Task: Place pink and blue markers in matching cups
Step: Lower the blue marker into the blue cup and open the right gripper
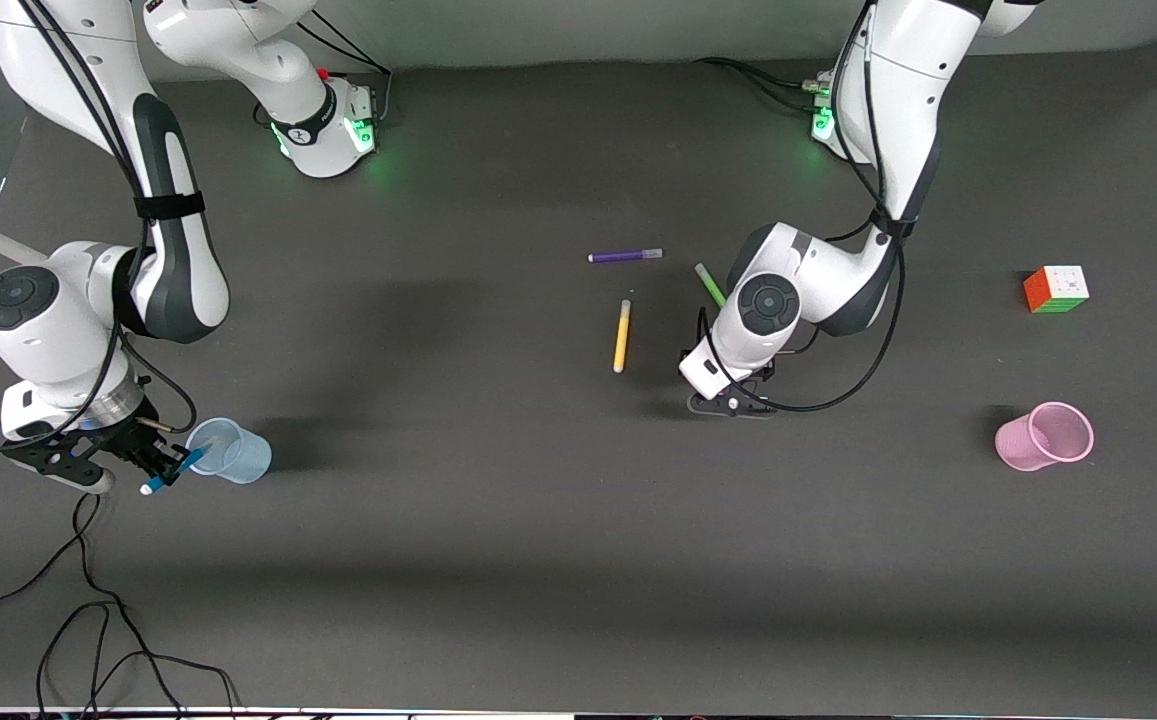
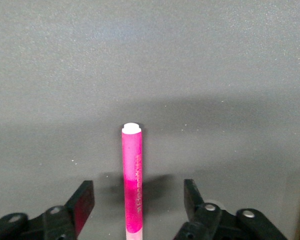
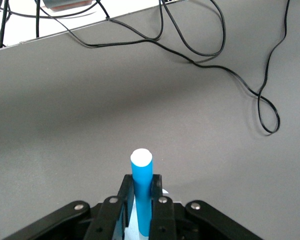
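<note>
I pinch the blue marker [image 3: 141, 195] in my right gripper [image 1: 160, 468] beside the blue cup [image 1: 231, 451].
My left gripper [image 2: 135, 202], fingers spread, straddles the pink marker [image 2: 132, 175] lying on the table [image 1: 498, 520].

purple pen [image 1: 625, 256], yellow pen [image 1: 622, 336], green pen [image 1: 709, 284] (partly hidden), puzzle cube [image 1: 1056, 289]

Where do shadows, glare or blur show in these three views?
Front view: green base lights glow on the table, and soft arm shadows lie beside the blue cup. Left wrist view: the pink marker lies sharp between open jaws, with a dim shadow across the mat. Right wrist view: the blue marker in the shut jaws is slightly soft; the cables are sharp.
</note>
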